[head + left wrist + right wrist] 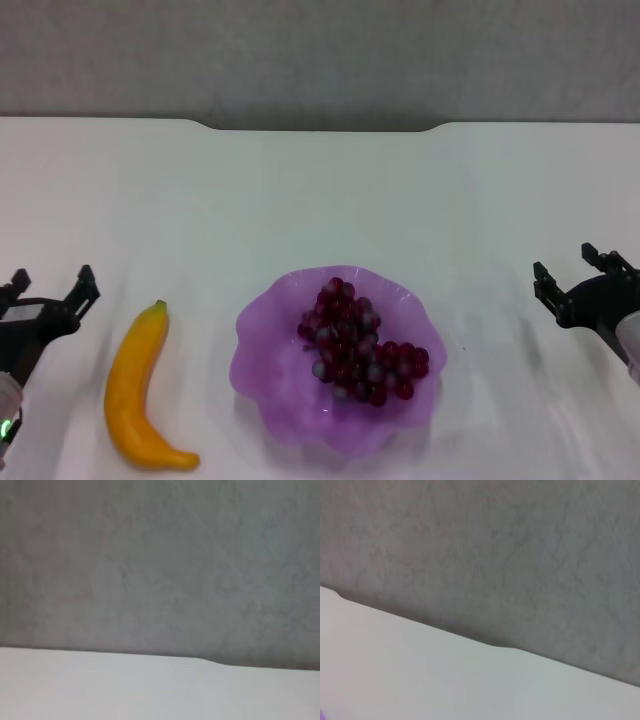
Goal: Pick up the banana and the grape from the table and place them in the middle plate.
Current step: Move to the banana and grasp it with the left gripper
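Note:
The translucent purple plate [270, 330] sits on the white table [320, 200] near its front middle. The bunch of dark red-purple grapes [355, 342] lies inside the plate. The yellow-orange banana [140, 390] lies on the table left of the plate, its stem pointing to the right. My left gripper [52, 287] is open and empty, just left of the banana. My right gripper [570, 268] is open and empty, at the right edge, well clear of the plate.
The table's far edge has a notch [320, 128] with a grey wall behind it. The wrist views show only the tabletop [150, 690], the wall [495, 555] and, in the right one, a sliver of the plate.

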You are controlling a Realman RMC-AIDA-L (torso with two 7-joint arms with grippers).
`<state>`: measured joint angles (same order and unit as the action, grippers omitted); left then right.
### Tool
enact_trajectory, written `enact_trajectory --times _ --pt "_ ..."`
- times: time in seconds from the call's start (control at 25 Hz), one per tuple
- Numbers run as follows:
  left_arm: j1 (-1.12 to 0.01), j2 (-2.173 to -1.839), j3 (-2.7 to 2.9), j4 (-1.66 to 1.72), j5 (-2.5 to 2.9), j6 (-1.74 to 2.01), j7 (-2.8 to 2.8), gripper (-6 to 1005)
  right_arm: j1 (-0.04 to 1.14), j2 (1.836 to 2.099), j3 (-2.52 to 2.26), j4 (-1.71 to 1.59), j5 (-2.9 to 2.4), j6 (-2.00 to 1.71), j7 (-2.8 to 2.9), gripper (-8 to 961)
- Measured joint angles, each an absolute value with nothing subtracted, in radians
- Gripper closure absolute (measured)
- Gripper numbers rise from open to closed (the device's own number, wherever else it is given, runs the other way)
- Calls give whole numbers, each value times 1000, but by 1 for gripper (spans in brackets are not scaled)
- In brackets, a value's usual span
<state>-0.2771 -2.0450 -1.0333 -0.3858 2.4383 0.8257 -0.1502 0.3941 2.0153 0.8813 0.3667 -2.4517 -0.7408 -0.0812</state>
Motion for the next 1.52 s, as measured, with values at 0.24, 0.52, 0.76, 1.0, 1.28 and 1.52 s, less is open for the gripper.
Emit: enact_trajectory --times 0.24,0.52,0.76,1.0,1.28,1.52 --pt "-199 -1995 -1070 -653 2510 636 -168 174 391 2017 863 364 -2459 -728 -82 283" --pt "-26 -2022 -1321 -1121 2692 117 8 174 395 2017 858 369 -2460 -723 -82 283" --pt "0 -2036 -1361 -1343 2704 -267 102 175 401 2017 851 368 -2461 -723 -83 283" --pt "-63 -2039 -1388 -1430 2736 -590 101 176 409 2017 841 369 -2460 -721 -83 283" --pt "-126 -2043 -1392 -1363 2758 -657 55 176 410 2016 839 370 -2460 -721 -83 283" --pt "-184 -2045 -1360 -1277 2856 -652 -60 177 410 2017 839 370 -2460 -721 -83 283"
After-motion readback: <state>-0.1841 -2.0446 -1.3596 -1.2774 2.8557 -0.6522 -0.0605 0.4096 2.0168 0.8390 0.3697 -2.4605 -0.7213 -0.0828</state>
